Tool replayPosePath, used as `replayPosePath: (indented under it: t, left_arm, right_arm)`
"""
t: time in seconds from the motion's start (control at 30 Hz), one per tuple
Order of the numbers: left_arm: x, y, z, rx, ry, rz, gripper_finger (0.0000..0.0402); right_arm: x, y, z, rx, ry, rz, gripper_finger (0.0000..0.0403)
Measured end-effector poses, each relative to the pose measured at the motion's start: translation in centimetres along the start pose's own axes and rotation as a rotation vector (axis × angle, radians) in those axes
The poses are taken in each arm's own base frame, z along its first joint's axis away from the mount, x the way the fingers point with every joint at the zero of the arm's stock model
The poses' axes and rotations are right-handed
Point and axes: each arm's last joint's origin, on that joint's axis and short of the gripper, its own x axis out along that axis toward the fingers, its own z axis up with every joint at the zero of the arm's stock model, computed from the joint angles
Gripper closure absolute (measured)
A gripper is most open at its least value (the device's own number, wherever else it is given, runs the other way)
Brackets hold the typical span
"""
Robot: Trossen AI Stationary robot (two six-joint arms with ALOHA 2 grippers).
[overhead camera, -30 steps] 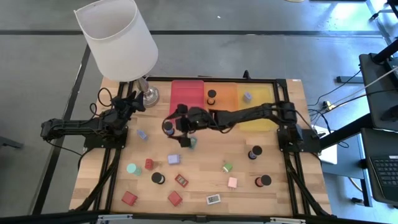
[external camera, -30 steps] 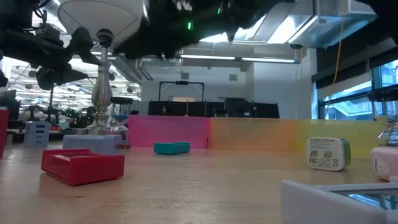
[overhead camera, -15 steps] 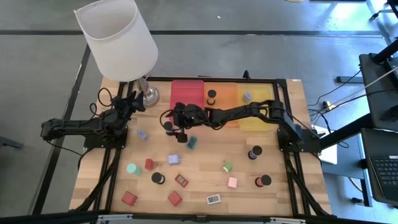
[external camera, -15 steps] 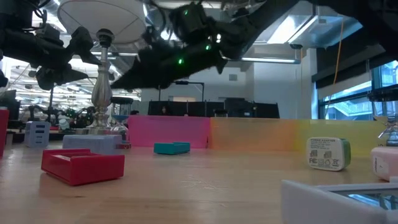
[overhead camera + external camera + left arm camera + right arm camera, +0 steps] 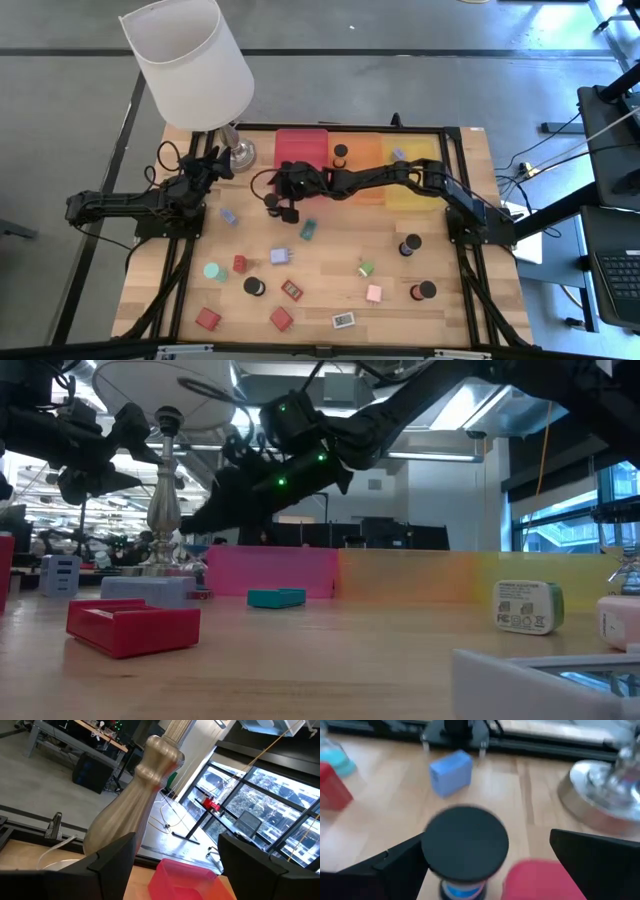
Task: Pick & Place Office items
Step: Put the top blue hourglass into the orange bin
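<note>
Right hand (image 5: 283,200) open, directly over my upright black round cylinder (image 5: 465,845); red tray (image 5: 302,150) lies at one o'clock. Left hand (image 5: 215,160) open, parked by the lamp base (image 5: 241,154).

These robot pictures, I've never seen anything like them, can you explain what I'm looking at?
Two dark robot arms work at a wooden table. One picture looks straight down, one looks level across the tabletop, and two come from cameras on the arms' wrists. The right claw reaches across near the red tray, open around a black cylinder, not gripping it yet. The left claw waits open by the lamp. Small office items lie scattered: a teal block, a lavender cube, a pink cube. Orange and yellow trays sit beside the red one.
</note>
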Motion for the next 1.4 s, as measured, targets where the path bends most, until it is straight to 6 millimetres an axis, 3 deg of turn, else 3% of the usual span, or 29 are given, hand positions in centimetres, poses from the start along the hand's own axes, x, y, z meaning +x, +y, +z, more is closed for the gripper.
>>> replayPosePath:
  t: [0.27, 0.8, 0.9, 1.2, 1.4]
  left_arm:
    - [0.0, 0.0, 0.0, 0.0, 0.0, 0.0, 0.0125]
    - [0.0, 0.0, 0.0, 0.0, 0.0, 0.0, 0.0125]
    - [0.0, 0.0, 0.0, 0.0, 0.0, 0.0, 0.0125]
    - [0.0, 0.0, 0.0, 0.001, 0.0, 0.0, 0.0125]
    - [0.0, 0.0, 0.0, 0.0, 0.0, 0.0, 0.0125]
  right_arm:
    - [0.0, 0.2, -0.4, 0.001, 0.048, 0.01, 0.003]
    - [-0.2, 0.8, -0.2, 0.157, 0.035, 0.179, 0.0237]
    - [-0.7, 0.8, 0.6, 0.158, 0.018, 0.187, 0.0243]
    - [-4.1, 0.6, 5.3, 0.11, -0.109, 0.141, 0.0228]
    - [-7.2, -0.9, 7.8, 0.158, -0.137, 0.095, 0.0235]
